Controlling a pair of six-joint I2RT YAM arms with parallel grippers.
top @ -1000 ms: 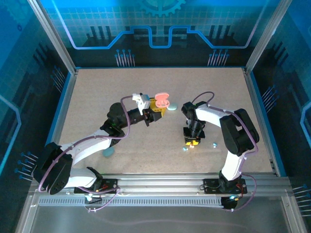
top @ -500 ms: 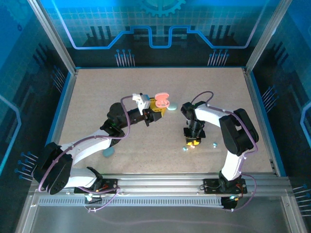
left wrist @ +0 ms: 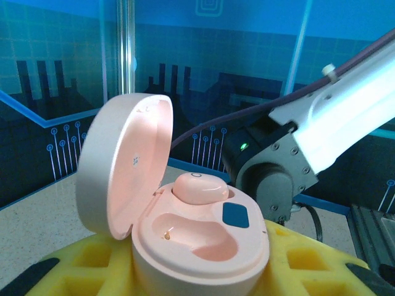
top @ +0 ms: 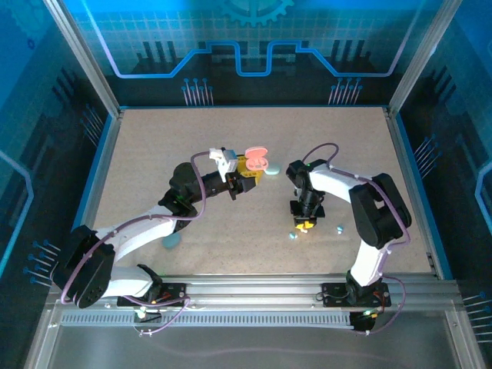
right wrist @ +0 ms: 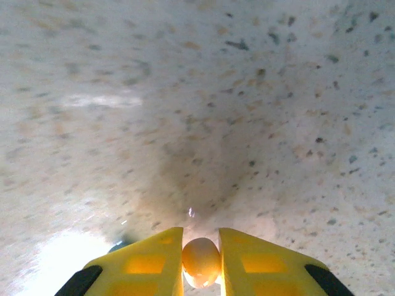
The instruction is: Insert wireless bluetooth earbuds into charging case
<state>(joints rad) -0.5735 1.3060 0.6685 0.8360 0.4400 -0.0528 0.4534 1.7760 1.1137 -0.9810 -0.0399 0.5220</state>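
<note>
My left gripper (top: 244, 172) is shut on the pink charging case (top: 254, 162), holding it above the middle of the table. In the left wrist view the case (left wrist: 203, 250) sits between the yellow fingers (left wrist: 308, 265) with its lid (left wrist: 120, 166) swung open. One pink earbud (left wrist: 200, 185) is seated in the far socket, and the near socket (left wrist: 197, 231) is empty. My right gripper (top: 305, 224) points down over the table, shut on a second pink earbud (right wrist: 201, 262) pinched between its yellow fingertips (right wrist: 154, 256).
Two tiny pale blue earbuds (top: 293, 236) (top: 339, 228) lie on the speckled table beside the right gripper. A pale blue case (top: 273, 170) rests just right of the pink one, and another bluish case (top: 172, 241) lies near the left arm.
The right gripper has stayed in place with the earbud in it. The left arm and the case have not moved.
</note>
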